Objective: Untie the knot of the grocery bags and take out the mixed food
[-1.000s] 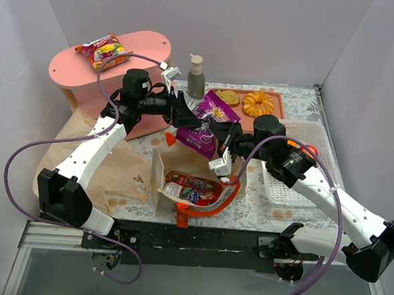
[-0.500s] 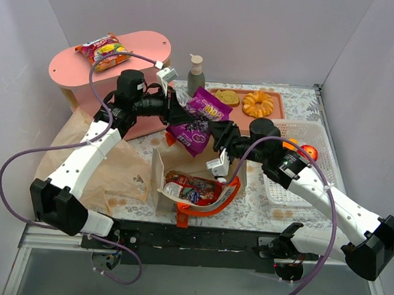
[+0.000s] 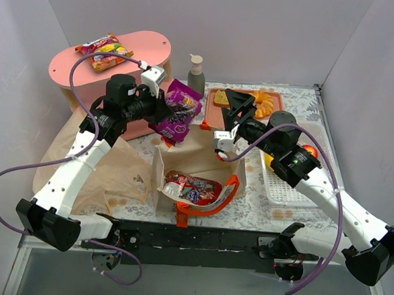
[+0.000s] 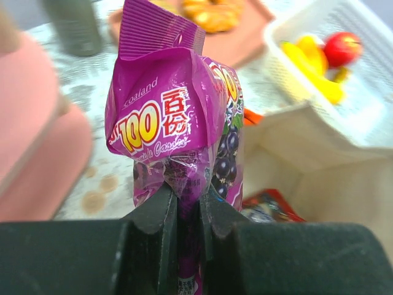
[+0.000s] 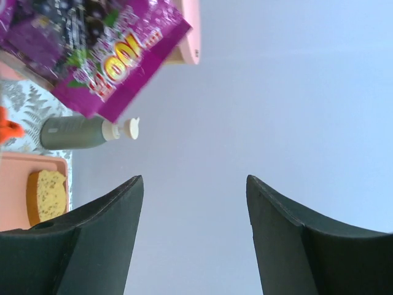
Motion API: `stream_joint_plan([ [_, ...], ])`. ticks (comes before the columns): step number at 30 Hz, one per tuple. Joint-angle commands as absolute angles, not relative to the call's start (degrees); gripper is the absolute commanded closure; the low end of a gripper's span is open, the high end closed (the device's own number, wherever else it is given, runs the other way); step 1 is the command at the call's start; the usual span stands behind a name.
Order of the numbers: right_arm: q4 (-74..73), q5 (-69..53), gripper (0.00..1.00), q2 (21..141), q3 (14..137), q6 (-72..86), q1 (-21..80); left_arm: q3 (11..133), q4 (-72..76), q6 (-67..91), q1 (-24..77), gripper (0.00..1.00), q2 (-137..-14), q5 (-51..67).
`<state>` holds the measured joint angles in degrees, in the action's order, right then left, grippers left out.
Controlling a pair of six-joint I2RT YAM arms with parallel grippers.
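My left gripper (image 3: 162,109) (image 4: 189,203) is shut on the side edge of a purple snack packet (image 3: 178,113) (image 4: 178,123), which hangs in the air behind the cream canvas tote (image 3: 160,179). The tote stands open with orange handles and holds a red packet (image 3: 192,187). My right gripper (image 3: 240,101) (image 5: 195,181) is open and holds nothing. It is raised over the orange tray (image 3: 247,118) and points at the back wall. The purple packet (image 5: 104,55) also shows in the right wrist view. The crinkly tan plastic bag (image 3: 108,172) lies flat at the left.
A pink stand (image 3: 149,51) at the back left carries a red-yellow packet (image 3: 104,51). A grey pump bottle (image 3: 196,72) stands beside the tray, which holds bread (image 3: 221,96) and a pastry (image 3: 265,101). The white mesh basket (image 3: 285,186) at the right holds bananas (image 4: 310,61) and an apple (image 3: 308,152).
The purple packet passed from the right gripper to the left. The left shut on it and carried it left; the right opened and swung back over the tray.
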<state>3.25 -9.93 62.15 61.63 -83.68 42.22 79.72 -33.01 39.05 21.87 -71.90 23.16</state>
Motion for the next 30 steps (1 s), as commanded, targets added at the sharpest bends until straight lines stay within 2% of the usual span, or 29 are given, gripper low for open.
stream_joint_plan([
  [1,10.3,-7.6,0.26,62.5,63.7,-78.1,42.1,83.1,-30.4,36.6,20.0,1.0,-68.6,8.8],
  [8,11.3,-8.1,0.26,64.6,64.4,-78.0,42.1,81.3,-26.5,34.9,18.6,1.0,-69.6,2.6],
  [30,11.6,-8.5,0.26,66.8,63.6,-76.4,42.0,78.0,-20.1,5.5,19.9,1.0,-68.0,-3.2],
])
